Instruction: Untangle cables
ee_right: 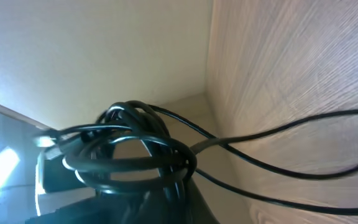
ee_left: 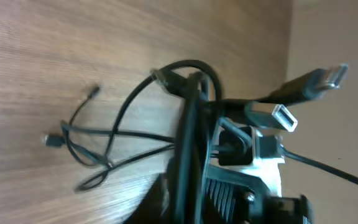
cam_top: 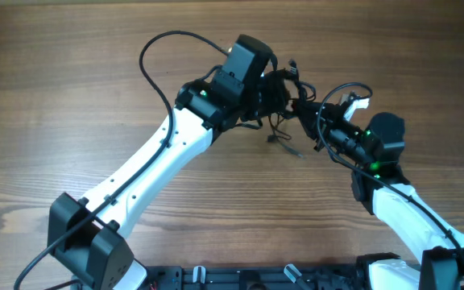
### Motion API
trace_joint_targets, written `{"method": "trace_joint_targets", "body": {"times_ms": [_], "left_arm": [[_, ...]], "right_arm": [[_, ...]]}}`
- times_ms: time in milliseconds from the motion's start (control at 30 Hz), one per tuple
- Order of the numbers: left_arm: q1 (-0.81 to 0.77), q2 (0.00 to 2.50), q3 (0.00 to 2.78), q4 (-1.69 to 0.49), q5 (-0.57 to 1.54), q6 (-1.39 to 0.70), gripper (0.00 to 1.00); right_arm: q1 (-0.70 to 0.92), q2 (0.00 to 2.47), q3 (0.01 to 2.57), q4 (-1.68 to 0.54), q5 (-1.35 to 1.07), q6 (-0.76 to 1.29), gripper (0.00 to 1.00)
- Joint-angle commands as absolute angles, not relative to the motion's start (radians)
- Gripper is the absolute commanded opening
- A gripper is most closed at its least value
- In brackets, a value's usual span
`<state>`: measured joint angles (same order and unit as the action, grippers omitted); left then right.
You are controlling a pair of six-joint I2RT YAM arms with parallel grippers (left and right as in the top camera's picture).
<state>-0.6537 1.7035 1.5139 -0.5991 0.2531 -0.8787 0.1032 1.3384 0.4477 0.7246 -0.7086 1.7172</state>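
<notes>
The cables (cam_top: 284, 87) form a dense black knot that hangs clear of the wood, caught between the tips of the two grippers. The left gripper (cam_top: 271, 87) is still closing its jaws on one side of the knot. The right gripper (cam_top: 306, 109) has its jaws pressed together on the opposite side. The two tips are near each other with only the bundle between them. The exact pinch points are hidden under the coils.

From the knot, loose strands (cam_top: 280, 135) drop away below the left gripper's tip and hang above the table (cam_top: 71, 72), beneath the gap between the two grippers.

In the left wrist view, a thick loop of the cables (ee_left: 191, 93) crosses straight ahead of that gripper. Thin loops fan out from it to one side and hang above the wood, ending in two small plug tips (ee_left: 51, 140) that are apart from each other. On the other side of the loop, two flat metal plugs (ee_left: 284, 118) stick out into the air, one above the other. They are just beside the white and black body of the right gripper.

In the right wrist view, the coil (ee_right: 135, 152) is piled directly at that gripper's tip and fills the space ahead of it. Three thin strands (ee_right: 278, 140) lead away from the coil over the wood grain, two of them crossing close to the coil and spreading apart farther from the gripper.
</notes>
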Motion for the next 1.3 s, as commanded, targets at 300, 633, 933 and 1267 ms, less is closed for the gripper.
{"method": "trace_joint_targets", "body": {"times_ms": [300, 633, 933, 1267], "left_arm": [[-0.257, 1.685, 1.522, -0.600, 0.915, -0.910, 0.04], [-0.331, 1.685, 1.522, -0.579, 0.945, -1.259, 0.04], [-0.386, 1.685, 1.522, -0.419, 1.179, -1.333, 0.04], [-0.305, 1.685, 1.522, -0.585, 1.308, -0.455, 0.04]], "right_arm": [[0.107, 1.339, 0.450, 0.647, -0.797, 0.751, 1.00], [0.276, 1.339, 0.450, 0.821, -0.619, 0.546, 1.00], [0.302, 1.339, 0.450, 0.806, -0.215, 0.497, 0.04], [0.147, 1.339, 0.450, 0.662, -0.384, 0.501, 0.04]]}}
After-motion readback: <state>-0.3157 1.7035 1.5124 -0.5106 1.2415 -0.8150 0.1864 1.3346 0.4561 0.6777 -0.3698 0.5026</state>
